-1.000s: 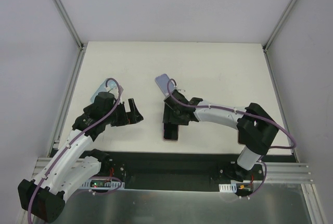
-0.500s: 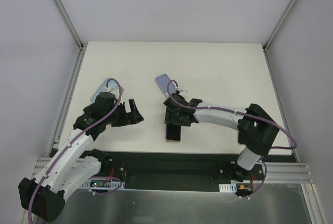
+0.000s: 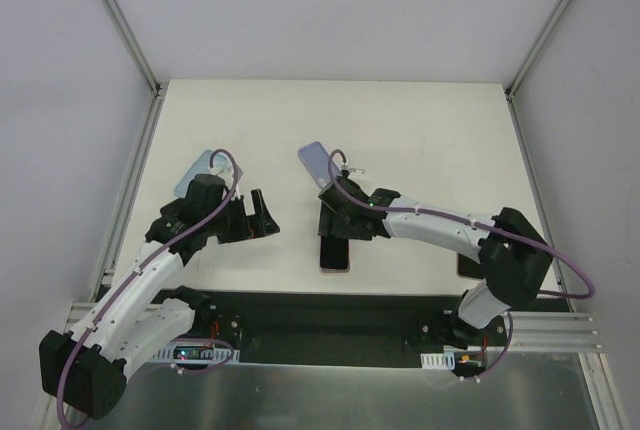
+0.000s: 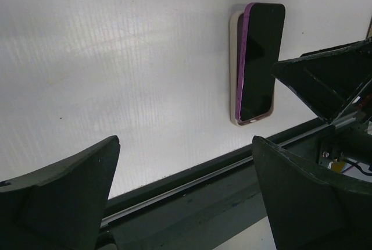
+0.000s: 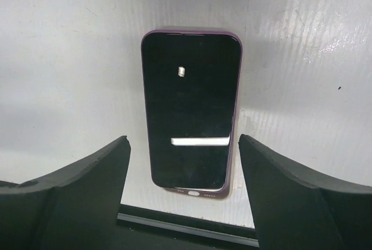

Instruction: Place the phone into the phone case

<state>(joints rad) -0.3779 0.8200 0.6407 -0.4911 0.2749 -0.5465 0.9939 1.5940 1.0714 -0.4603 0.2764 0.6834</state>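
The purple-edged, black-screened phone [image 5: 190, 110] lay face up on the pale cream phone case [image 4: 233, 75], one long edge apparently riding proud (not fully seated, I'd judge). The right gripper [image 5: 183, 145] hovered over it, jaws apart and empty, probably placed to press it home. The left gripper [image 4: 185, 142] hung aside, spread wide, holding nothing.

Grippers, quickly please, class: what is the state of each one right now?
Left gripper: open, holding nothing.
Right gripper: open, over the phone, not gripping it.
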